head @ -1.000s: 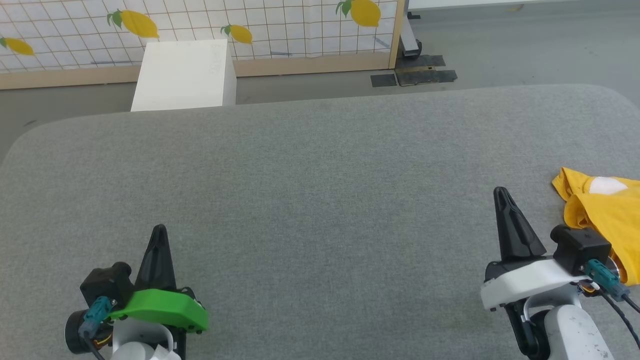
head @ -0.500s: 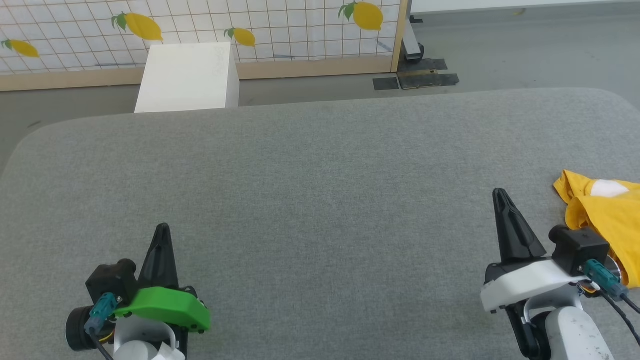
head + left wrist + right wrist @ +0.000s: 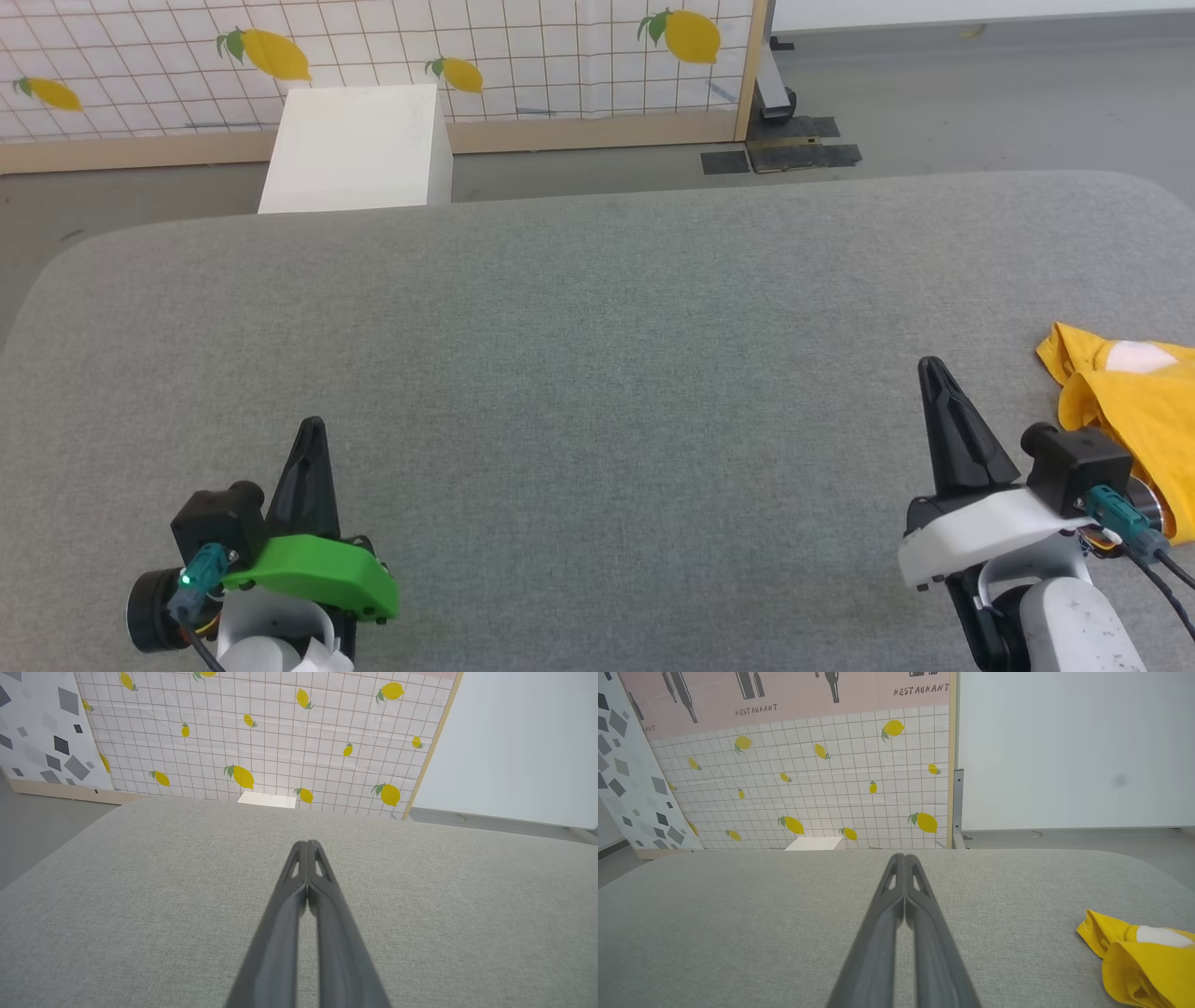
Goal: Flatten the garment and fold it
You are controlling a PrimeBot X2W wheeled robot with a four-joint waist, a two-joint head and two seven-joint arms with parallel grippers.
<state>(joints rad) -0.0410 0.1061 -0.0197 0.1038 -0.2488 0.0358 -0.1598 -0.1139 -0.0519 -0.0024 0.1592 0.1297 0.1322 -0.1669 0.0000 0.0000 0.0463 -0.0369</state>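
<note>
The garment [image 3: 1134, 406], a mustard-yellow T-shirt with a white patch, lies crumpled at the right edge of the grey table [image 3: 597, 308], partly cut off by the frame; it also lies at the lower right of the right wrist view as the garment [image 3: 1139, 961]. My right gripper [image 3: 928, 366] is shut and empty, a little to the left of the shirt and not touching it; its own view has the right gripper [image 3: 903, 857] with fingertips pressed together. My left gripper [image 3: 313, 426] is shut over bare cloth at the lower left, also seen as the left gripper [image 3: 306, 843].
A white box [image 3: 359, 149] stands on the floor beyond the table's far edge. Behind it runs a lemon-print grid screen [image 3: 523, 56] with a wooden frame. Dark tape patches [image 3: 780, 154] lie on the floor at the back right.
The whole head view has shifted slightly, so the camera moved. Both grippers stay shut and the garment lies where it was.
</note>
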